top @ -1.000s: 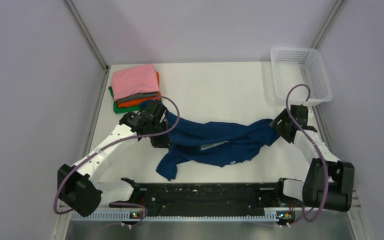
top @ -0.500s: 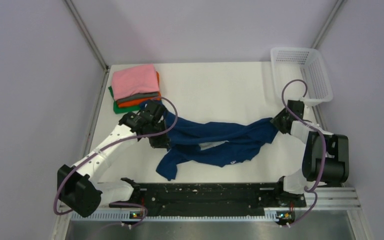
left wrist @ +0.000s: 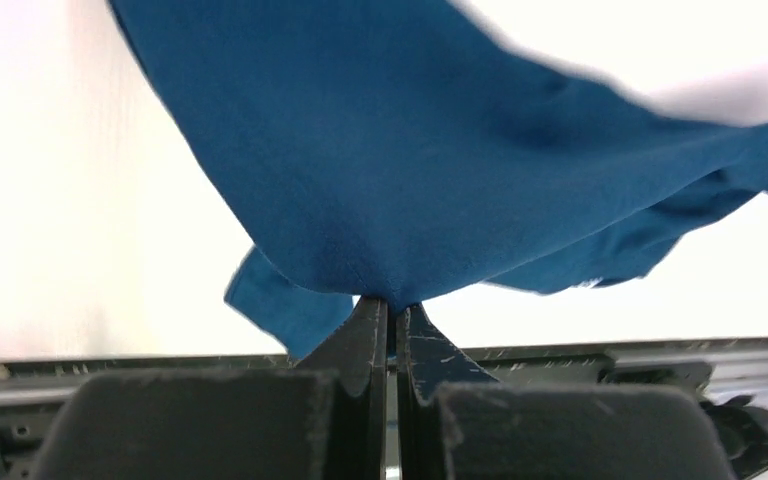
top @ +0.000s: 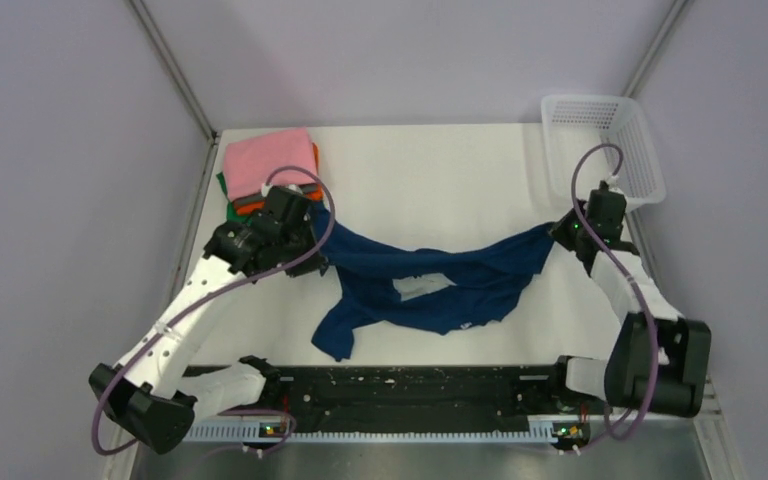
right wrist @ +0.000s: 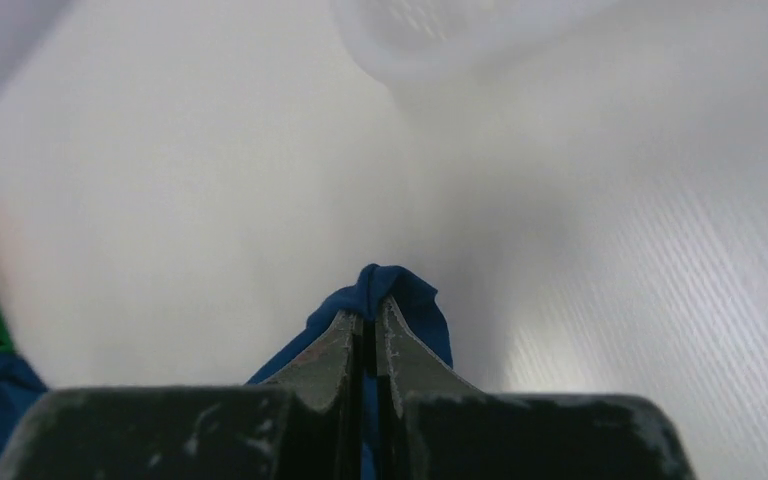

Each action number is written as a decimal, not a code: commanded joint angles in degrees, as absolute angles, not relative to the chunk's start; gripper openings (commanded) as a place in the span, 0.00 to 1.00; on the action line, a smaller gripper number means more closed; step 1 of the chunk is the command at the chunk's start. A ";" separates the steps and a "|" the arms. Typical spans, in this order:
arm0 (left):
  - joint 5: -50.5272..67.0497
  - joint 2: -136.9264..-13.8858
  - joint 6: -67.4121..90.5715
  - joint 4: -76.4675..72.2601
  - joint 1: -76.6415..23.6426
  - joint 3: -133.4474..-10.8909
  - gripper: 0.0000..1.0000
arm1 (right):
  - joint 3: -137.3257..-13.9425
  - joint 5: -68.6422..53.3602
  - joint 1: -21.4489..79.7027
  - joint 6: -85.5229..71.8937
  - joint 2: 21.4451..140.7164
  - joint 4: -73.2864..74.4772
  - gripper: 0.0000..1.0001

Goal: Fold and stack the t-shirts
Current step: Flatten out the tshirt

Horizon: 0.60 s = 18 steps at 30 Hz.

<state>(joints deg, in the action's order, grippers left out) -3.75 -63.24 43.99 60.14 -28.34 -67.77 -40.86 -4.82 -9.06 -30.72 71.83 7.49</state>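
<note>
L gripper (left wrist: 392, 312) is clenched on the navy shirt (top: 440, 290), pinching a fold at the tips w/ cloth fanning out above it in wrist cam. R gripper (right wrist: 370, 318) is clamped too, w/ a small bunch of the same shirt poking up between the tips. From top I see the shirt strung between both grippers across mid table (top: 430, 170), middle sagging, lower part trailing toward the near edge. Folded stack (top: 268, 160), pink on top, sits far-left, L arm overlapping its near edge. Basket (top: 600, 140) far-right, near R gripper.
</note>
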 commanded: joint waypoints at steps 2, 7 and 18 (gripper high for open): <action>-14.79 -59.89 38.37 60.60 -28.02 -86.59 0.00 | -55.69 -6.85 -9.20 -21.59 56.40 14.78 0.00; -16.04 -60.98 32.37 59.89 -27.97 -104.75 0.00 | -70.01 -9.97 -9.18 -20.74 50.37 19.64 0.00; -6.50 -50.87 26.67 45.91 -28.01 -114.17 0.00 | -96.81 -5.37 -9.23 -15.83 45.67 25.44 0.00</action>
<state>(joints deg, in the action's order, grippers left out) -11.29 -55.42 29.28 54.52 -28.23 -114.43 -90.87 -8.16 -9.04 -19.14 47.42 23.66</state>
